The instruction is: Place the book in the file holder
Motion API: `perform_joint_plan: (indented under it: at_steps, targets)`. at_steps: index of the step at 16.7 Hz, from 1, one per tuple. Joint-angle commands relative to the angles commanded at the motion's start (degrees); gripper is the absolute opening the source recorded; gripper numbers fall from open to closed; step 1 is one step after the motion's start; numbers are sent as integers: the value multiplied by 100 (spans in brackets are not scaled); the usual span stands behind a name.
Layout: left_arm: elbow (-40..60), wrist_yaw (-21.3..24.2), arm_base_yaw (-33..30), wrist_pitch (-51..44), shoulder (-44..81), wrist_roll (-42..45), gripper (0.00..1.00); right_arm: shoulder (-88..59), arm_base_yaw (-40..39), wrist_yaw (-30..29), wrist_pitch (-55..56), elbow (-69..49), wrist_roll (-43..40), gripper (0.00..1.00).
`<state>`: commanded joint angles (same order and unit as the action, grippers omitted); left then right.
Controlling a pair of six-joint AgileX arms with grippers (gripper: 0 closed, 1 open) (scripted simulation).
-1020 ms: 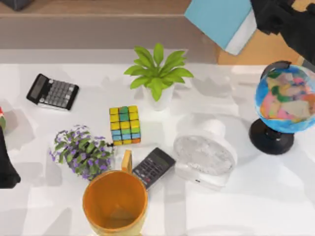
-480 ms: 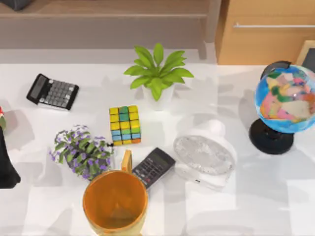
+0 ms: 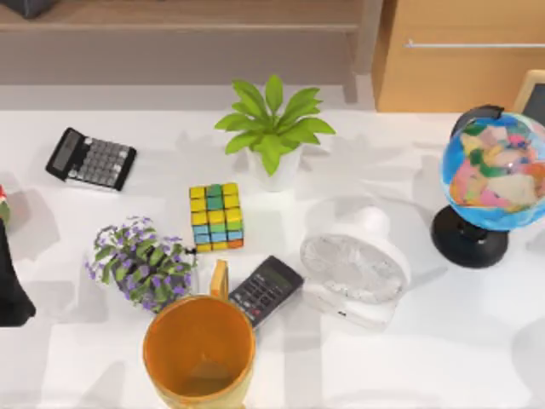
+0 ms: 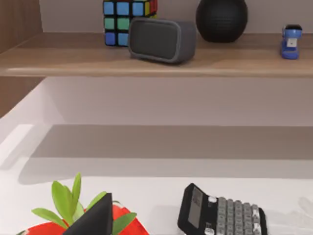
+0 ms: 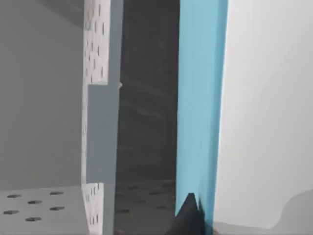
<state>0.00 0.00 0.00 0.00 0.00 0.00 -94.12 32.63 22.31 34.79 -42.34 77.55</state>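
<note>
From where I stand, the nearest thing is the orange mug (image 3: pixel 198 351) at the table's front edge, and I place everything else from it. A dark calculator (image 3: pixel 265 290) lies just beside the mug's right side, with a white fan (image 3: pixel 353 271) further right. A purple flower pot (image 3: pixel 141 262) sits just left of the mug, the colour cube (image 3: pixel 215 216) stands behind the mug, and a green plant (image 3: pixel 272 128) rises beyond that. A second calculator (image 3: pixel 90 158) lies far back to the left of the mug, and a globe (image 3: pixel 490 183) stands well off to its right. The left arm (image 3: pixel 12 285) is parked left of the mug; I cannot tell how its claw stands. At the right wrist, the right gripper (image 5: pixel 188 218) touches the blue book (image 5: pixel 201 107), which stands upright inside the grey perforated file holder (image 5: pixel 100 122); whether that claw grips it I cannot tell.
</note>
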Motion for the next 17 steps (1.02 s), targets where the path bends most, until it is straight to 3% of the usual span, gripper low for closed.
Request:
perform_joint_plan:
  at_steps: [7, 17]
  targets:
    - [0, 0, 0, 0, 0, 0, 100, -1333, -270, 408, 460, -906, 531, 0]
    - [0, 0, 0, 0, 0, 0, 100, -1523, -283, 323, 472, -1171, 563, 0]
